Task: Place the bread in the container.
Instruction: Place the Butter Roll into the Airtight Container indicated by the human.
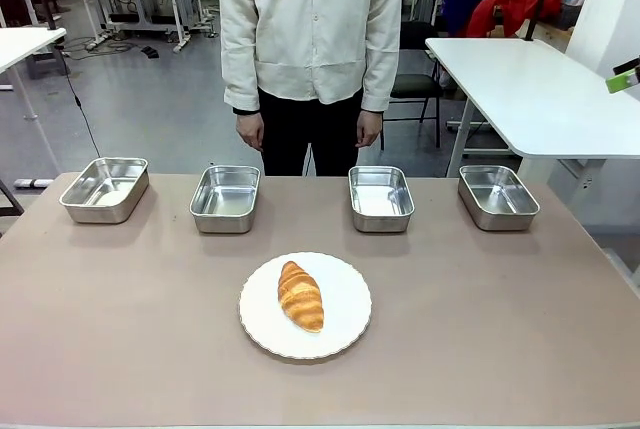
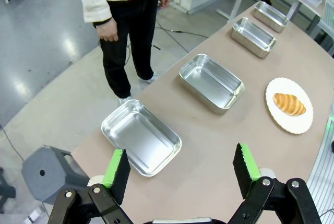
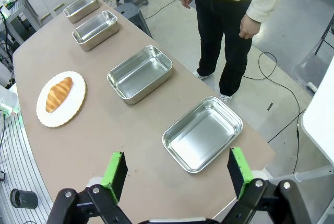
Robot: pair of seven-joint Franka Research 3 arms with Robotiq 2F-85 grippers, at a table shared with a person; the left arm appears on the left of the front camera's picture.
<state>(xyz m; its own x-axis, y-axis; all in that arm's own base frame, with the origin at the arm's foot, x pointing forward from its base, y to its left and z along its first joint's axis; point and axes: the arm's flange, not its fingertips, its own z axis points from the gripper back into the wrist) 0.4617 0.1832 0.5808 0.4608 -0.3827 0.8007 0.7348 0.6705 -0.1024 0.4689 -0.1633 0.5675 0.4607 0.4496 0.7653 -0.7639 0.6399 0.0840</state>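
Note:
The bread (image 1: 301, 295), a golden-brown croissant, lies on a round white plate (image 1: 345, 319) at the table's middle front; it also shows as the bread (image 2: 289, 104) and the bread (image 3: 58, 94) in the wrist views. Several identical steel containers stand in a row at the far edge, among them container (image 1: 105, 189), container (image 1: 226, 198) and container (image 1: 381, 197); which one the task means I cannot tell. My left gripper (image 2: 180, 153) hangs open high above the left end, over a container (image 2: 141, 136). My right gripper (image 3: 175, 153) hangs open above the right-end container (image 3: 202, 133). Both hold nothing.
A person in a cream jacket (image 1: 312, 24) stands at the far side behind the trays, hands hanging down. A grey stool (image 2: 44, 169) stands off the table's left end. A white table (image 1: 540, 89) stands at the back right. The brown tabletop (image 1: 500, 329) is bare around the plate.

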